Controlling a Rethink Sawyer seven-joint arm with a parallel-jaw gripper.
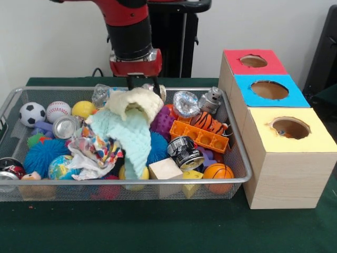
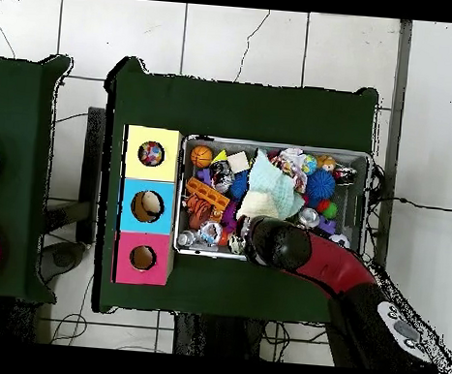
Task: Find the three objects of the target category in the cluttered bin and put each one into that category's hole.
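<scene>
Above the middle of the wire bin (image 1: 239, 180), near the frame's upper centre in the front view, my gripper (image 1: 143, 84) hangs just over a cream cloth (image 1: 138, 101) whose top edge rises right to my fingertips. Whether my jaws are pinching that cloth or merely standing beside it I cannot tell — the wrist and the folds hide the gap.

As for progress, I judge it partial. Looking straight down, the yellow box's hole (image 2: 151, 153) shows something speckled inside and the blue box's hole (image 2: 148, 206) something pale, while the red box's hole (image 2: 143, 257) looks dark. Which category is my target I cannot read from here, so I cannot say how many of the three are already in.

The bin is heaped. Cloths sit at its middle: the cream one, a mint-green towel (image 1: 126, 139) draped below it, and a patterned rag (image 1: 93, 152) toward lower left. If cloths are the target, they are here, well apart from the boxes at the frame's right.

Around them lie a soccer ball (image 1: 31, 114), a baseball (image 1: 58, 110), a blue spiky ball (image 1: 39, 156), a globe ball (image 1: 62, 167), a small basketball (image 1: 218, 172), crushed cans (image 1: 185, 152), an orange block tray (image 1: 200, 136) and a wooden cube (image 1: 165, 169). The cloths overlap one another and cover toys beneath — lifting one may drag a neighbour along.
</scene>
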